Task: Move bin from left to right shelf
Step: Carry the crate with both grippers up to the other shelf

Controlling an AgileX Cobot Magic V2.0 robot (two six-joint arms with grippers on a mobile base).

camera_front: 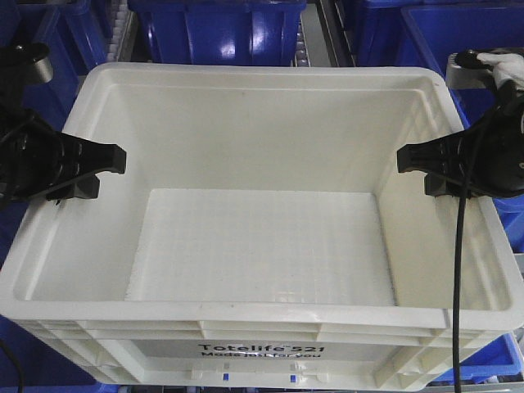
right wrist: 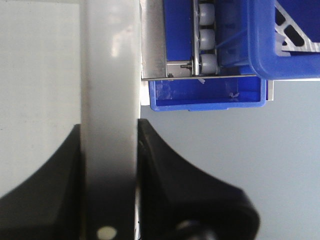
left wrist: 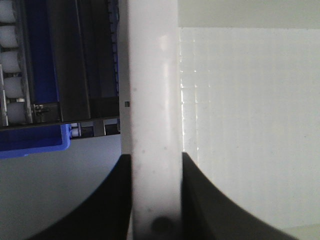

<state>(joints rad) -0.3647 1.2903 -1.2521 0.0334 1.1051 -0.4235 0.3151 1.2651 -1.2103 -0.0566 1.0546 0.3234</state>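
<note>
Bin (camera_front: 262, 131) front and centre, white and empty, printed side facing the camera, blue bins (camera_front: 217, 29) stacked behind it. Left gripper (camera_front: 100, 172) is on the left wall and right gripper (camera_front: 419, 172) on the right wall, with fingers (left wrist: 107, 205) narrow, pinching the rim from inside and outside.

1. The large white rectangular plastic bin (camera_front: 262, 131) stands upright and level, its open top facing up and nothing inside it.
2. It has a ribbed rim and a plain floor, and the near side carries black print: "Totelife 521 Made just for you".
3. The left end effector (camera_front: 110, 173) pinches its left wall. The right end effector (camera_front: 415, 173) pinches its right wall.
</note>
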